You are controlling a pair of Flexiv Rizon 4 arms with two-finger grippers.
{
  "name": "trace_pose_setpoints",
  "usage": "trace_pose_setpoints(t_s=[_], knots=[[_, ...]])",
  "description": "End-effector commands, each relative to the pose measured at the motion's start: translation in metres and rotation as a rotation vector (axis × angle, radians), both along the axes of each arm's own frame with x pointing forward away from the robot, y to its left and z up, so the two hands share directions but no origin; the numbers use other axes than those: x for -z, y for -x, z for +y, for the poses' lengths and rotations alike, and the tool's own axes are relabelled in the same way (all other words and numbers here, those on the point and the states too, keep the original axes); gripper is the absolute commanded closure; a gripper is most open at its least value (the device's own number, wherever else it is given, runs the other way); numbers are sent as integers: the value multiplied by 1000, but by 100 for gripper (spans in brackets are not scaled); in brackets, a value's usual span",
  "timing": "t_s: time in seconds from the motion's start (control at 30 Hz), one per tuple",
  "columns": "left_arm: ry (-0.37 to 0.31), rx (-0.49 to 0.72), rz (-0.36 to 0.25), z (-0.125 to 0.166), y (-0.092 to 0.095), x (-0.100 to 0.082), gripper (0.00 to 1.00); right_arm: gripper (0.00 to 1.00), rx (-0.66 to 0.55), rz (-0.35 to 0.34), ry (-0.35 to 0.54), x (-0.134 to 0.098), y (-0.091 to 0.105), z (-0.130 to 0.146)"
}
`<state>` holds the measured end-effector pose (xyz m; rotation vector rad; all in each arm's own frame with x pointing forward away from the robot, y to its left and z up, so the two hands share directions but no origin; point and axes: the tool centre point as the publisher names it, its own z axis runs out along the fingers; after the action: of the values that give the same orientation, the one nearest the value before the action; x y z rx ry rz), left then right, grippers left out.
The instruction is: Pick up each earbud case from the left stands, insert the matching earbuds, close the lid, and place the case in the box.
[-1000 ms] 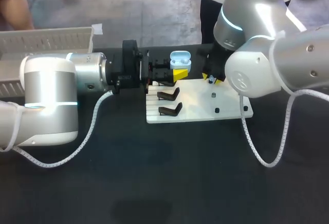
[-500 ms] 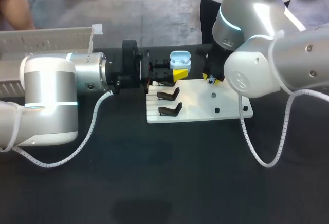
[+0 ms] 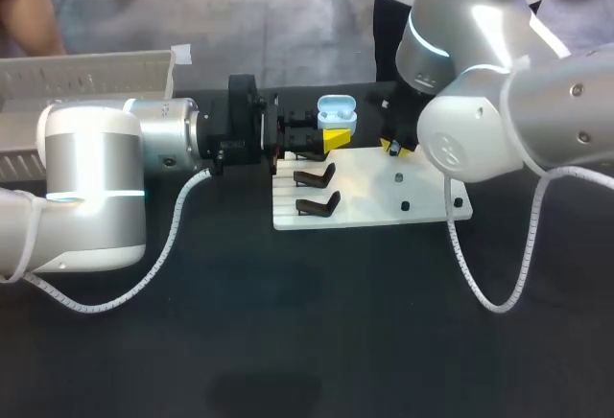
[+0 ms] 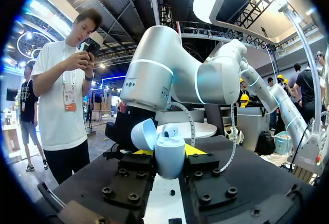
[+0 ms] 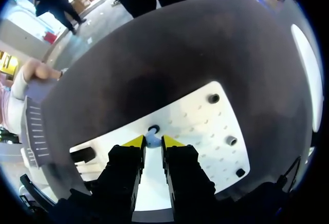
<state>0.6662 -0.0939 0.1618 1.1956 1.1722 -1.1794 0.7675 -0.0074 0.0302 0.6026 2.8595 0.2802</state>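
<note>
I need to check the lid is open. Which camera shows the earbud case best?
The left wrist view: the earbud case sits close, lid open, held in the left gripper. The head view shows it small and far; the right wrist view shows only an earbud.

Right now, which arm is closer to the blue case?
Left. The left end effector grips the case; the right end effector stands apart, around an earbud.

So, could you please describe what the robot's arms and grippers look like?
Both the left arm and right arm are rounded silver-grey tubes with cyan rings. A white spiral-wrapped cable trails from each. The left gripper and right gripper are black with yellow tips.
</note>
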Motion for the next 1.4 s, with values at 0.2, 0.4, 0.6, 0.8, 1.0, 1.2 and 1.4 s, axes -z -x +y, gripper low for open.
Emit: trace_pose_setpoints(t_s=[0.2, 0.4, 0.6, 0.8, 1.0, 1.2, 1.4], knots=[[4, -6, -4, 0, 1, 1, 100, 100, -5, 9, -10, -8, 9, -5], [4, -6, -4, 0, 1, 1, 100, 100, -17, -8, -30, -23, 22, -9], [4, -6, -4, 0, 1, 1, 100, 100, -67, -15, -55, -41, 38, -12], [4, -6, -4, 0, 1, 1, 100, 100, -164, -21, -82, -66, 55, -16], [4, -6, -4, 0, 1, 1, 100, 100, -284, -37, -84, -95, 78, -15], [4, -6, -4, 0, 1, 1, 100, 100, -418, -14, -81, -119, 101, -10], [4, -6, -4, 0, 1, 1, 100, 100, -516, -1, -57, -140, 121, -1]])
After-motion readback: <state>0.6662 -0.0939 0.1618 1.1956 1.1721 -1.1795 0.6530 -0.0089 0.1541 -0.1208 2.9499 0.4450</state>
